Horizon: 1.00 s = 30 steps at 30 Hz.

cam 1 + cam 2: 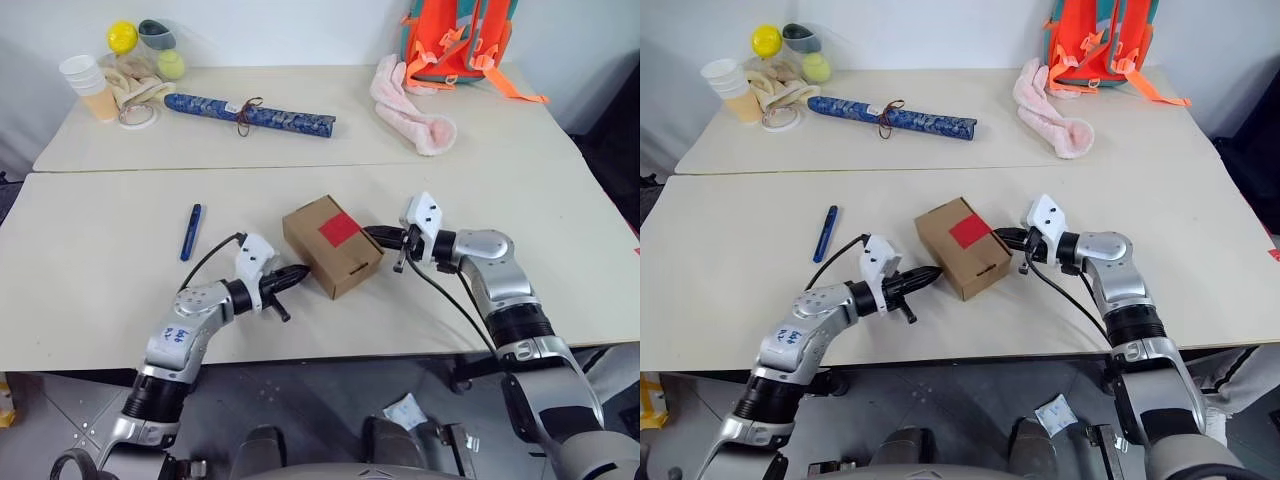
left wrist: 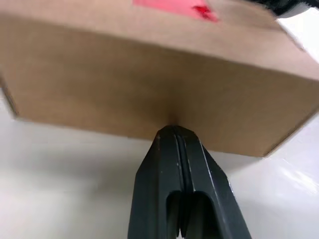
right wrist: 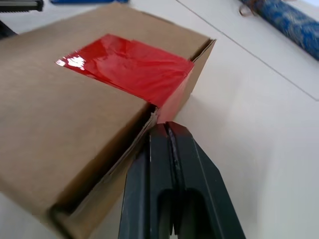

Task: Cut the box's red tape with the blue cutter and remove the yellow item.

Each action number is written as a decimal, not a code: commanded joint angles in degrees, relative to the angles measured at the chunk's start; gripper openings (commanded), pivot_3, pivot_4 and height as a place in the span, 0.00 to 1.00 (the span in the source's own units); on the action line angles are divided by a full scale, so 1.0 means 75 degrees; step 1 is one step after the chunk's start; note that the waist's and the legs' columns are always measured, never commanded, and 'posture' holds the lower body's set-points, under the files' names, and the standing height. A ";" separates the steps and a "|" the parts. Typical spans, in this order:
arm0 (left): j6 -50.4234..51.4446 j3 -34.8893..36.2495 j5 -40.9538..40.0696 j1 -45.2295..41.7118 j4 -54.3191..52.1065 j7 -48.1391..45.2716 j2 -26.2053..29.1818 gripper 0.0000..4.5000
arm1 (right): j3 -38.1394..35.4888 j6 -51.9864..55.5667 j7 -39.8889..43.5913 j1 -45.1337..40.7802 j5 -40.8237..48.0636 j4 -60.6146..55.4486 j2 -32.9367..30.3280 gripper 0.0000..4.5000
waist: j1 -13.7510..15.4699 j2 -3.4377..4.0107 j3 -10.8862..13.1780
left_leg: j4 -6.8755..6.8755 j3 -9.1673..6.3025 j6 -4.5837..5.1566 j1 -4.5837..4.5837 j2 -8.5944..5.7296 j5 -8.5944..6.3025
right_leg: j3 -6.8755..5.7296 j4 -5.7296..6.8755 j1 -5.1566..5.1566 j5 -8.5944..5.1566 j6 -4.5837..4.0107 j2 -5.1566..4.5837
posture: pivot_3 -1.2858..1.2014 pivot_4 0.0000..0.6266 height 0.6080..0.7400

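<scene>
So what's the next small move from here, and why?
Probably the left gripper should back off the box and go for the blue cutter. Both grippers' fingers are shut against opposite sides of the box, the red tape is uncut, and the cutter lies untouched on the table to its left.

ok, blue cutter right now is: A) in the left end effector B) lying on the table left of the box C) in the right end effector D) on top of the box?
B: the blue cutter lies untouched on the table left of the box; both end effectors, left and right, are shut and empty against the box's sides.
</scene>
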 commanded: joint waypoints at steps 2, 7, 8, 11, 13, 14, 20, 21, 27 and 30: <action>-0.0118 0.0169 0.0067 0.0064 -0.0239 0.0039 0.0061 0.00 | -0.0216 -0.0211 0.0004 -0.0180 0.0008 0.0142 -0.0157 0.01 | -0.0023 0.0000 0.0000 | 0.0000 0.0000 0.0000 0.0001 0.0000 0.0000 | 0.0000 0.0000 -0.0002 0.0000 0.0000 0.0000 | 0.52 0.24 1.00; 0.0150 0.1118 -0.0380 0.1589 -0.1728 -0.0307 0.0993 0.00 | -0.0625 -0.0301 0.0347 -0.0165 0.0287 0.0156 -0.0751 0.01 | -0.0114 0.0001 0.0000 | -0.0009 0.0002 0.0000 0.0000 0.0000 0.0000 | 0.0000 -0.0001 -0.0011 0.0000 0.0000 -0.0001 | 0.52 0.24 1.00; 0.0212 0.1525 -0.0513 0.2078 -0.2110 -0.0305 0.1194 0.00 | -0.0791 -0.0401 0.0536 -0.0103 0.0482 0.0049 -0.0890 0.04 | -0.0130 0.0001 0.0001 | -0.0012 0.0003 0.0000 0.0001 0.0000 0.0000 | 0.0000 0.0000 -0.0012 0.0000 0.0000 -0.0004 | 0.52 0.24 1.00; -0.0106 0.3030 -0.1011 0.3410 -0.2961 -0.0292 0.1415 0.14 | -0.1204 0.0210 0.1142 0.0211 0.1277 -0.0737 -0.1189 0.21 | -0.0153 0.0001 0.0001 | -0.0021 0.0003 0.0001 0.0002 0.0001 0.0000 | -0.0003 -0.0007 -0.0011 0.0000 0.0000 -0.0006 | 0.52 0.24 1.00; -0.0460 0.4244 -0.1349 0.4182 -0.3320 -0.0272 0.1365 0.27 | -0.1507 0.0861 0.1318 0.0524 0.1938 -0.1644 -0.1267 0.36 | -0.0140 0.0000 0.0001 | -0.0022 0.0004 0.0001 -0.0001 0.0002 -0.0001 | -0.0004 -0.0012 -0.0010 0.0000 0.0000 -0.0006 | 0.52 0.24 1.00; -0.0518 0.4612 -0.1492 0.4412 -0.3412 -0.0290 0.1378 0.34 | -0.1616 0.1067 0.1325 0.0642 0.2160 -0.1991 -0.1267 0.44 | -0.0123 0.0000 0.0001 | -0.0024 0.0004 0.0001 0.0000 0.0003 -0.0001 | -0.0004 -0.0007 -0.0005 0.0000 0.0000 -0.0005 | 0.52 0.24 1.00; -0.0577 0.7550 -0.2171 0.6004 -0.3188 -0.0185 0.1355 0.76 | -0.1664 0.1965 0.1187 0.1819 0.3143 -0.4627 -0.1157 0.92 | 0.0053 -0.0001 0.0001 | -0.0001 0.0015 0.0006 -0.0006 0.0005 -0.0019 | -0.0001 -0.0006 -0.0005 0.0000 0.0000 -0.0008 | 0.52 0.24 1.00; -0.0808 0.7919 -0.2142 0.6260 -0.2809 -0.0222 0.1222 0.82 | -0.1616 0.2028 0.1036 0.1908 0.3210 -0.4925 -0.1035 1.00 | 0.0077 -0.0001 0.0001 | 0.0004 0.0015 0.0008 -0.0010 0.0005 -0.0021 | -0.0001 -0.0009 -0.0005 0.0000 0.0000 -0.0008 | 0.52 0.24 1.00; -0.1058 0.8458 -0.2261 0.7061 -0.1847 -0.0432 0.1088 1.00 | -0.1314 0.2189 0.1381 0.2079 0.3430 -0.5565 -0.0981 1.00 | 0.0174 -0.0017 -0.0009 | 0.0022 0.0021 0.0012 -0.0010 0.0006 -0.0040 | 0.0000 -0.0006 -0.0006 0.0000 -0.0001 -0.0008 | 0.52 0.24 1.00; -0.0668 0.8239 -0.2706 0.6874 -0.2301 -0.0249 0.1148 1.00 | -0.1319 0.2000 0.1573 0.1991 0.3311 -0.5450 -0.1075 1.00 | 0.0317 -0.0036 -0.0019 | 0.0056 0.0019 0.0017 -0.0021 0.0007 -0.0052 | 0.0000 -0.0003 -0.0001 0.0000 -0.0001 -0.0008 | 0.52 0.24 1.00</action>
